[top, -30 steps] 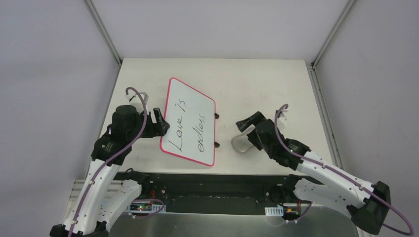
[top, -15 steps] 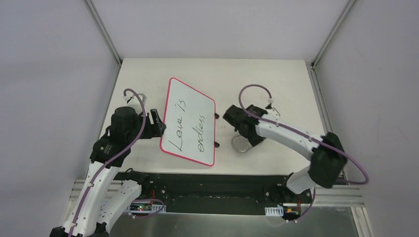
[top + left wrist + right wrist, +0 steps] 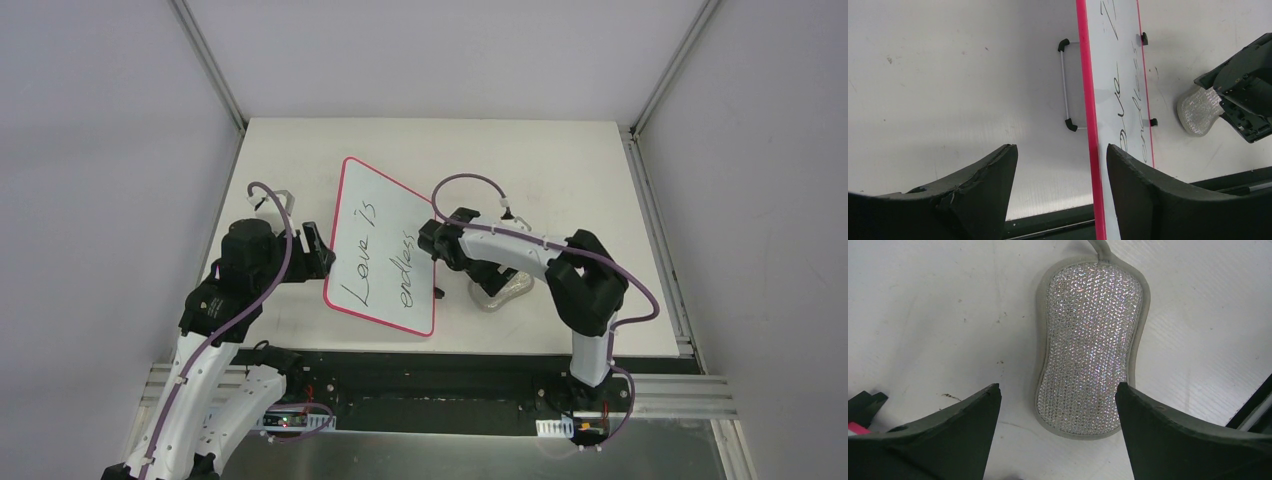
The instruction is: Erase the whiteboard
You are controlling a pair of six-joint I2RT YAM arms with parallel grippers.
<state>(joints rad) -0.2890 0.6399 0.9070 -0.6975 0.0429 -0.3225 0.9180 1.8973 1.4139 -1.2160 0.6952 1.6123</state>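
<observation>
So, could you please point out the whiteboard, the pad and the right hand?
whiteboard [image 3: 385,250], top view, middle of its white face.
pad [image 3: 1090,345], right wrist view, centre of its glittery mesh.
right hand [image 3: 1058,386], right wrist view, midway between its fingertips.

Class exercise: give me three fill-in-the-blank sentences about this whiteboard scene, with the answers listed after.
The whiteboard reads "Love is ____".
Its handwriting is ____ in colour.
The right gripper hangs above the grey pad with its jaws ____.
Answers: endless; black; open.
</observation>
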